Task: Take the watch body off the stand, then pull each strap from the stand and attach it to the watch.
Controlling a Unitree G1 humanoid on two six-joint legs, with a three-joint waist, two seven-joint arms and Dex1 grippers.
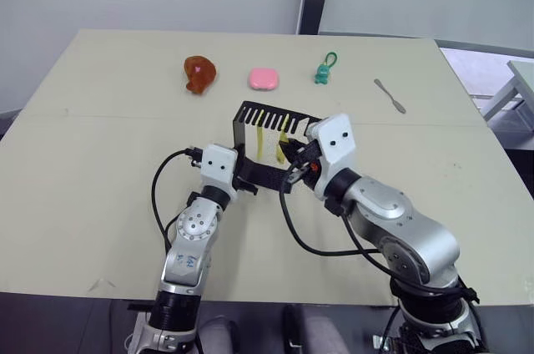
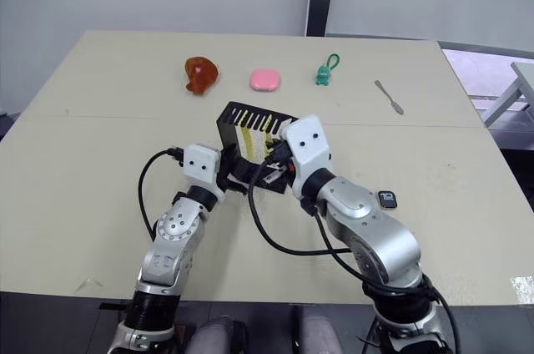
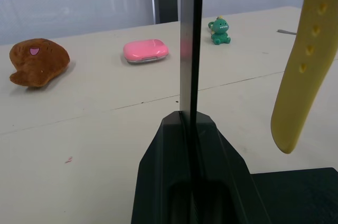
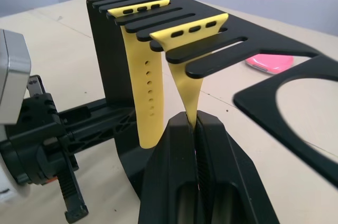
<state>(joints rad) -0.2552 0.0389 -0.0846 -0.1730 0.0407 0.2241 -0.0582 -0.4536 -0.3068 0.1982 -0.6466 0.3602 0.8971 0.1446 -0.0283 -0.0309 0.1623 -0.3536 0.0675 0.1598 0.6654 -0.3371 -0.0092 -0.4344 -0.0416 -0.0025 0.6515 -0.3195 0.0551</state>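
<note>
Now the right gripper pinches the middle of the nearer strap, which hangs straight down from the stand's slotted arm, while the left gripper clamps the stand's upright wall.

light: bright, even and diffuse, from overhead
shadows: faint and soft on the surface
glare: pale washed patch at the far right window edge
focus: near parts in wrist views blurred; head views crisp
</note>
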